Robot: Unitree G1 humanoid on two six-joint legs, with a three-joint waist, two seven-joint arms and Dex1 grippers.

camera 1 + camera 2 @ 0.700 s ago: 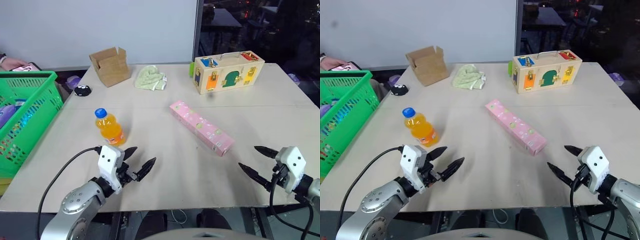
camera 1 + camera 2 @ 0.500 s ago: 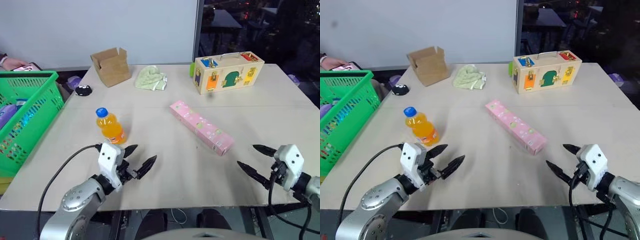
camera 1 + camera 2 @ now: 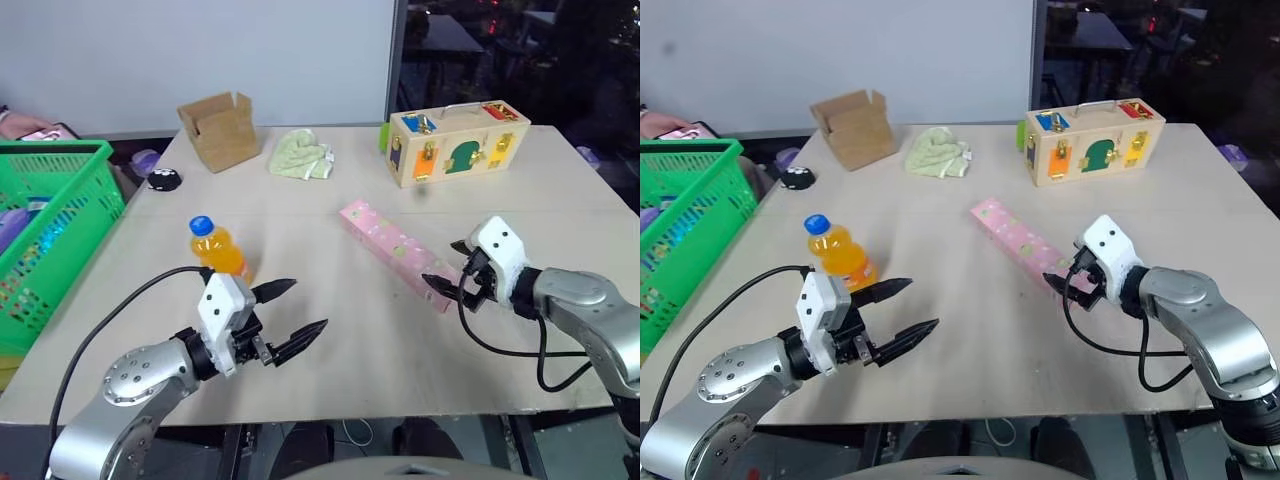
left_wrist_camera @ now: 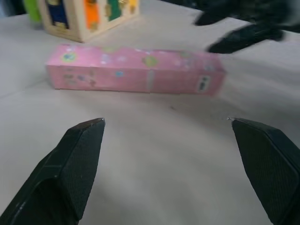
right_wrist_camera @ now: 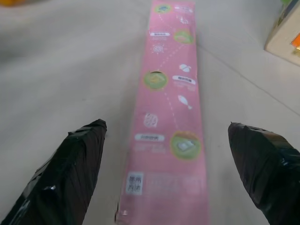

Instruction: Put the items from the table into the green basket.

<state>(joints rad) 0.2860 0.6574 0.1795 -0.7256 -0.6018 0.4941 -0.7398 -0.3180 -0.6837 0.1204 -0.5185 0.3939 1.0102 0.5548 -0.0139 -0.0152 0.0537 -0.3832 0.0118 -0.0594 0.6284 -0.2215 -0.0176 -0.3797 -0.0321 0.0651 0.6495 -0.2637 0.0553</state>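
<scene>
Two hands over the beige counter (image 3: 330, 340), both spread wide with nothing between the fingers. Right hand (image 3: 452, 272) sits at the near end of the long pink box (image 3: 402, 254), one finger on each side of that end; in the right wrist view the box (image 5: 168, 117) runs away between the two fingers, contact can't be confirmed. Pink box lies flat, diagonal, mid-counter. Left hand (image 3: 293, 318) hovers over the near half of the counter, just in front of the orange-drink bottle (image 3: 219, 249), not touching it; it points toward the pink box. Bottle stands upright with a blue cap, left of centre. Green basket (image 3: 70, 210) sits off the counter's left side, some items already inside, well apart from the bottle. Far side of the counter: open cardboard box (image 3: 219, 130), crumpled pale green cloth (image 3: 301, 157), wooden latch box (image 3: 456, 142) with coloured doors. Small black object (image 3: 164, 180) near the far left corner.
</scene>
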